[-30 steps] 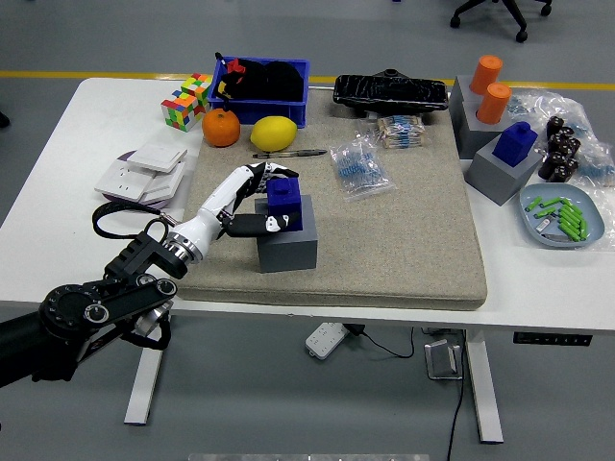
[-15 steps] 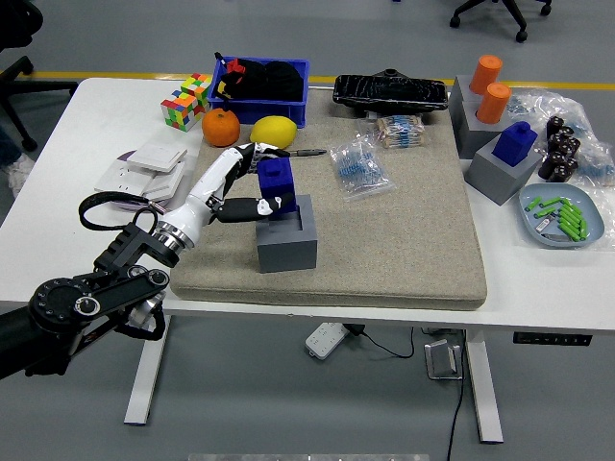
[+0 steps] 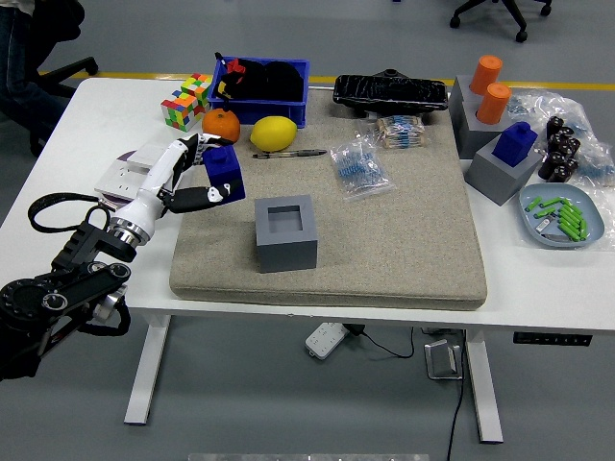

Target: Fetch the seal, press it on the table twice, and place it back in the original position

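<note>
My left hand (image 3: 197,173) is shut on the blue seal (image 3: 223,171) and holds it in the air over the left edge of the beige mat (image 3: 404,240), left of and above the grey holder block (image 3: 286,232). The holder's square socket (image 3: 288,218) shows bare. The left arm comes in from the lower left. The right arm is out of view.
An orange (image 3: 221,126), a lemon (image 3: 273,133), a pen (image 3: 288,153) and a blue bin (image 3: 261,88) lie behind the hand. White sockets (image 3: 139,168) lie under the forearm. A second blue seal in a grey block (image 3: 509,158) stands at the right. A person stands at the top left corner (image 3: 29,38).
My left hand has lifted the blue seal out of the grey holder and carried it left and back, towards the mat's left edge. The holder now stands bare.
</note>
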Controlling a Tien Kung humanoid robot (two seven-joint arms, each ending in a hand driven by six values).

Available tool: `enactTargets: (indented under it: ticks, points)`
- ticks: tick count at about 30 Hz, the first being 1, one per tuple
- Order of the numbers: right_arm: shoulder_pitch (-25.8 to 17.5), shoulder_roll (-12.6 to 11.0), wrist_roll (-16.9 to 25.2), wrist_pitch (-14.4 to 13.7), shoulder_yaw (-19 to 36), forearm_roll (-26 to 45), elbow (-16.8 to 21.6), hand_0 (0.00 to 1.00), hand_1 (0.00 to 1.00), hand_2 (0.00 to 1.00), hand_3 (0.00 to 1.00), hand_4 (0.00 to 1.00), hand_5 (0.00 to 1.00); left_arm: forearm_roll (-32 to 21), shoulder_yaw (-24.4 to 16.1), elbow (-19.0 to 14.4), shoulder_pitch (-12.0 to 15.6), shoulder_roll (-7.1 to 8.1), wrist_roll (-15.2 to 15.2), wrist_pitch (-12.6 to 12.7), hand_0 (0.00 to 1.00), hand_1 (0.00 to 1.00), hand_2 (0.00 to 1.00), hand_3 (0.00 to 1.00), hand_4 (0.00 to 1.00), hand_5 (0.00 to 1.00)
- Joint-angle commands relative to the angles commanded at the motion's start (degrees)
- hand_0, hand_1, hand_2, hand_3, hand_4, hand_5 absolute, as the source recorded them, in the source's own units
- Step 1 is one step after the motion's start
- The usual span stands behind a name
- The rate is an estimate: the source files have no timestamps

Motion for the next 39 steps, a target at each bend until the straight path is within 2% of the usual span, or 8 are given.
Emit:
enactTargets:
  ticks: [5, 11, 23, 30, 39]
  points:
    - [0.0, 0.0, 0.0, 0.0, -0.2, 0.1, 0.0, 0.735, 0.684, 0.654, 0.623, 0.726, 0.519, -1.9, 1.9, 2.9, 1.2, -0.89, -0.1, -0.5, 0.649, 0.52, 0.47, 0.58, 0.699, 0.002]
    - [0.0, -0.2, 0.0, 0.0, -0.6, 0.2, 0.0, 0.735, 0.684, 0.654, 0.623, 0.726, 0.519, -3.4, 3.9, 4.3, 2.2, -2.25, -0.5, -0.7, 0.649, 0.522, 0.471, 0.58, 0.701, 0.002]
    - [0.1, -0.2, -0.1, 0.0, -1.5, 0.6, 0.0, 0.735, 0.684, 0.655, 0.622, 0.726, 0.52, -8.4, 6.8, 8.8, 2.9, -5.0, -2.6, -0.4, 0.649, 0.522, 0.472, 0.579, 0.7, 0.002]
    - [0.0, -0.3, -0.1, 0.1, -1.7, 0.7, 0.0, 0.734, 0.684, 0.654, 0.622, 0.726, 0.519, -9.4, 8.7, 10.2, 3.3, -5.21, -2.7, -0.5, 0.649, 0.524, 0.472, 0.579, 0.702, 0.002]
    - [-0.2, -0.2, -0.1, 0.1, -1.7, 0.7, 0.0, 0.734, 0.684, 0.654, 0.622, 0.726, 0.519, -9.8, 9.6, 10.5, 3.5, -5.14, -2.7, -0.6, 0.649, 0.524, 0.472, 0.579, 0.705, 0.002]
